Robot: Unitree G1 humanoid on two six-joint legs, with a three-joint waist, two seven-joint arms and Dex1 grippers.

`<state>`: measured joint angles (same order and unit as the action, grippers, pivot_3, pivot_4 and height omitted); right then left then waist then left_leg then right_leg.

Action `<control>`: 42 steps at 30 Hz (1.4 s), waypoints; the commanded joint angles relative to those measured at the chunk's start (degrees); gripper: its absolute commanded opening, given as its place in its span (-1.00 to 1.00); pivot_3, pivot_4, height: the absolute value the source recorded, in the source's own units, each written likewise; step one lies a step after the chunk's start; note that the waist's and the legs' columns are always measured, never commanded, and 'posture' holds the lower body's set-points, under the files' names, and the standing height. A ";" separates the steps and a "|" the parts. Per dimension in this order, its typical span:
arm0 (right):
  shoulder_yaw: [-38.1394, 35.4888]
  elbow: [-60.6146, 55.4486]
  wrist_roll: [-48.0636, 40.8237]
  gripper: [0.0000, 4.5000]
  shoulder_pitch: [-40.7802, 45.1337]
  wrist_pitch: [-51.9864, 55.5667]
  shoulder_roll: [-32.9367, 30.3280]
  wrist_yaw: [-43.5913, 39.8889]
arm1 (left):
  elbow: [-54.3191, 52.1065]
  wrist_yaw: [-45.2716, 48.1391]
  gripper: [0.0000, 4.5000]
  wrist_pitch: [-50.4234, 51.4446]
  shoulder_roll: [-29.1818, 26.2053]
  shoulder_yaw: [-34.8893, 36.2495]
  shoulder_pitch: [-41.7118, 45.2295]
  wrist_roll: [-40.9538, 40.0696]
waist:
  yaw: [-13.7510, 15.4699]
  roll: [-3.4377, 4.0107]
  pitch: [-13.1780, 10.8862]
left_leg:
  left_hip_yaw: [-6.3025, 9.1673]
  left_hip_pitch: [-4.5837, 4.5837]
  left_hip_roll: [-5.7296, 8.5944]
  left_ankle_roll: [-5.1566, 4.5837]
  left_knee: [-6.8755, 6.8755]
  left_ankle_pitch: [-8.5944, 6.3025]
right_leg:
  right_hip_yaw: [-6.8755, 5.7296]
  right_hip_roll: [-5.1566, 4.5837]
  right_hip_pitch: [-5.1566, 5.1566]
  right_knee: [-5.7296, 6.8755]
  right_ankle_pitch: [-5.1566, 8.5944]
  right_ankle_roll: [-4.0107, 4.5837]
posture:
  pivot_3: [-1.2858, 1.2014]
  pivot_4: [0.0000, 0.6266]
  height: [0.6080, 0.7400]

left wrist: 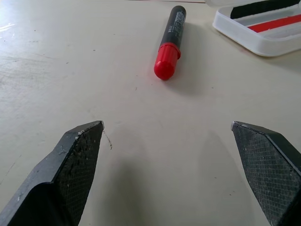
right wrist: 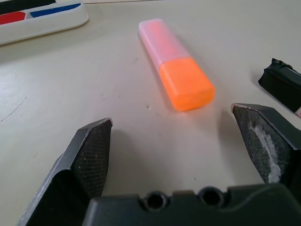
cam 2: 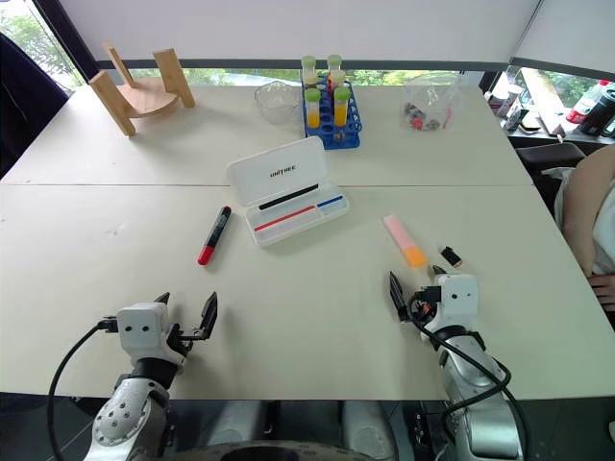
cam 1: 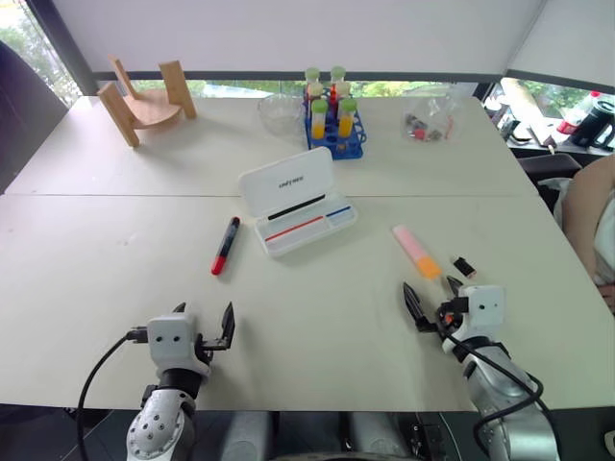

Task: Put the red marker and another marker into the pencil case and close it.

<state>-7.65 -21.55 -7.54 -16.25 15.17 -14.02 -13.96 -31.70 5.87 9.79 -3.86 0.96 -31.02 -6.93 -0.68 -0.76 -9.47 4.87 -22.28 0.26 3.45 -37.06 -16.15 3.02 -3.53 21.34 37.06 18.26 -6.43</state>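
On the table (cam 1: 86,279), both grippers, left (cam 1: 205,327) and right (cam 1: 430,299), are held wide apart; a tiny black piece (right wrist: 282,82) is seen up close from the right wrist, just beside the highlighter (right wrist: 176,63).

partly seen things
the pencil case (left wrist: 263,28) is cut by the left wrist view's edge; the logo on its lid (cam 1: 290,181) cannot be read.
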 commanded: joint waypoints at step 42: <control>-13.25 -15.00 -34.61 0.97 20.61 32.00 -42.42 -29.53 | 31.60 52.51 1.00 9.14 -32.43 -8.13 58.01 -15.85 | -0.19 0.65 -0.66 | 0.02 -0.02 0.09 -0.06 0.05 0.26 | -0.15 0.27 0.02 0.16 -0.25 -0.17 | 0.03 -0.52 1.00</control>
<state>-19.72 -35.78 -39.57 3.77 45.84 -55.41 -40.91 -3.04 55.41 21.37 -36.33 -5.69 25.48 -24.81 -0.87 -0.10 -10.13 4.90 -22.33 0.34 3.37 -37.01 -15.91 2.85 -3.25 21.38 37.21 18.02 -6.60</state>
